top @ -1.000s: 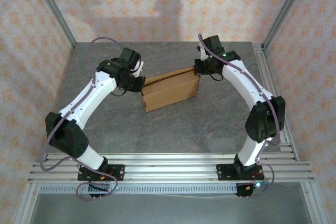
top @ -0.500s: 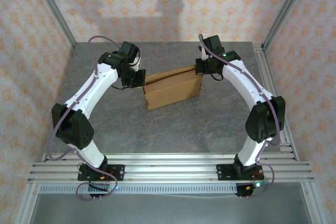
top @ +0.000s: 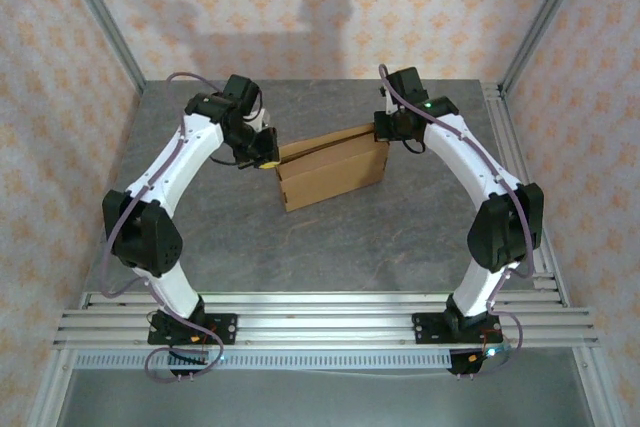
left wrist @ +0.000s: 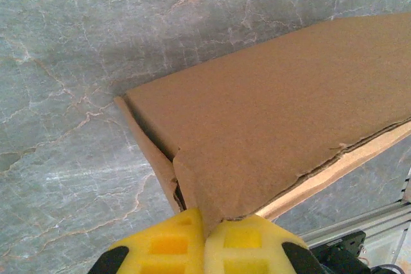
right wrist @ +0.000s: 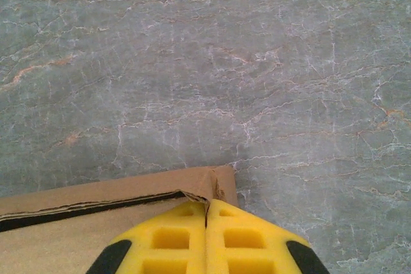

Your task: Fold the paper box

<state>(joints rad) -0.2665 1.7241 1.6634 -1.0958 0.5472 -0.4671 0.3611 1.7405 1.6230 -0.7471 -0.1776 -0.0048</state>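
Top external: high above and behind the near edge of the grey marbled tabletop (top: 330, 237), facing down and forward, far back, whole table in frame.

Left wrist: close, looking down past the left gripper (left wrist: 204, 222) at the plain brown cardboard box (left wrist: 270, 113) just ahead of the jaws.

Right wrist: equally close, over the right gripper (right wrist: 207, 213), box corner at the jaws, tabletop beyond.

Shared by all three: box and tabletop.
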